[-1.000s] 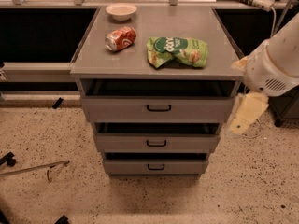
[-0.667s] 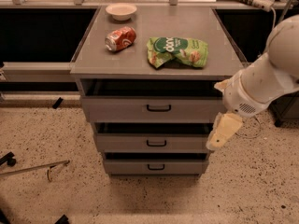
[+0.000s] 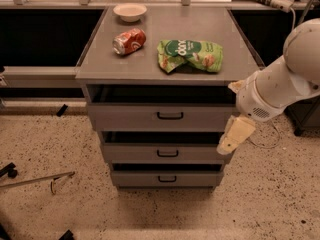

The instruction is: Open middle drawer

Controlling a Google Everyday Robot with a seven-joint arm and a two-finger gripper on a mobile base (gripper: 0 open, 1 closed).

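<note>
hand [image 3: 224, 145] hangs tilted down-left by right end of middle drawer [image 3: 135, 153], grip unreadable.

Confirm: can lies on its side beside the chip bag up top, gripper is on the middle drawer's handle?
Wrong on the gripper: the camera view shows the gripper at the right end of the middle drawer front, well apart from its black handle. The can does lie on its side beside the chip bag on the cabinet top.

Speckled terrazzo floor [image 3: 45, 149] beneath grey drawer cabinet [image 3: 125, 66].
</note>
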